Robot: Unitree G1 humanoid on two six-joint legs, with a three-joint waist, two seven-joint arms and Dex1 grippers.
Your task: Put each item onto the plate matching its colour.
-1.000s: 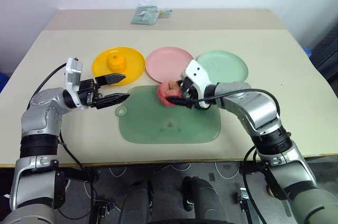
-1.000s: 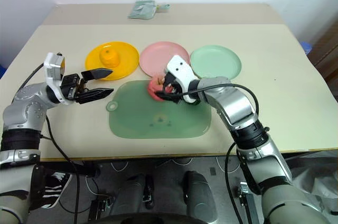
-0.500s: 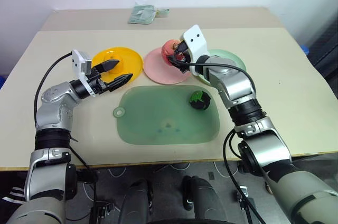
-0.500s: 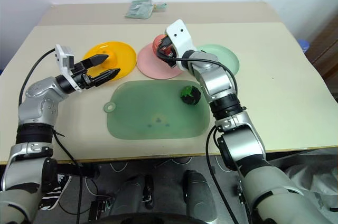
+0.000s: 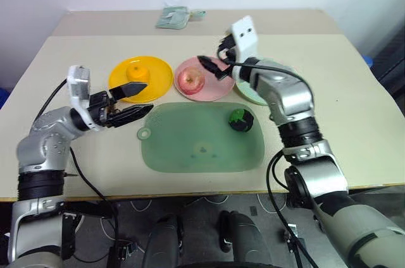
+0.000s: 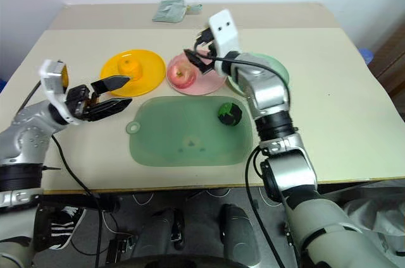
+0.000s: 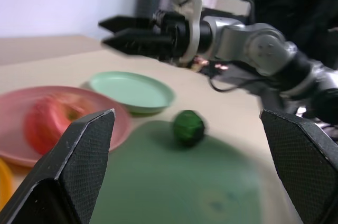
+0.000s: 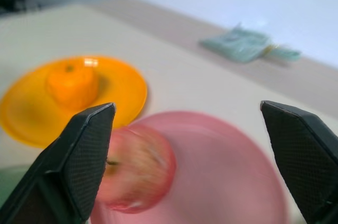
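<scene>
The pink-red apple [image 5: 190, 79] lies on the pink plate [image 5: 212, 89], free of any grip. My right gripper [image 5: 210, 67] hovers just above and behind it, open and empty. On the yellow plate [image 5: 158, 72] sits the orange mandarin [image 5: 138, 73]. The dark green round item [image 5: 240, 119] rests on the right part of the large green mat [image 5: 190, 145]. The mint green plate [image 7: 132, 91] stands bare beside the pink one, partly behind my right arm. My left gripper [image 5: 150, 100] is open and empty, held over the table between the yellow plate and the mat.
A small teal packet [image 5: 174, 16] lies at the back of the table [image 5: 354, 122]. The three plates stand in a row behind the mat.
My right gripper carried the apple from the mat to the pink plate, let it go and opened. The dark green item now shows on the mat. My left gripper is about where it was.
</scene>
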